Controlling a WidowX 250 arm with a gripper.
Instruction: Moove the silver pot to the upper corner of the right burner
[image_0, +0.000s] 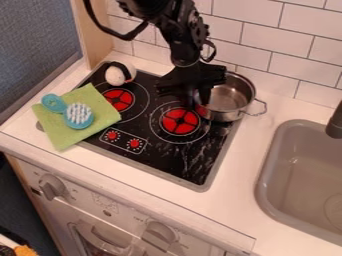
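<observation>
The gripper hangs from above over the back part of the black stove top, and I cannot tell if it is released, clenched, or grasping the pot. Directly at its right side in the view is the silver pot, upright, with its open mouth up; the dark parts of the gripper overlap the near left rim of it. The pot is at the back right corner of the stove top, up and to the right of the right burner, and its one visible handle points to the right, away from the gripper. This red burner is just below the gripper in the view. To the left of the gripper there is the left burner, also red, and near it, more to the back, a white and black round object. Lower left from the gripper are two small red knobs. Farther left, a green cloth lies partly on the stove top and partly on the white tabletop, and on it rests a teal brush with white bristles up. Well apart on the right is the grey sink, with a dark faucet beside it. Behind the gripper stands the white tiled wall.
</observation>
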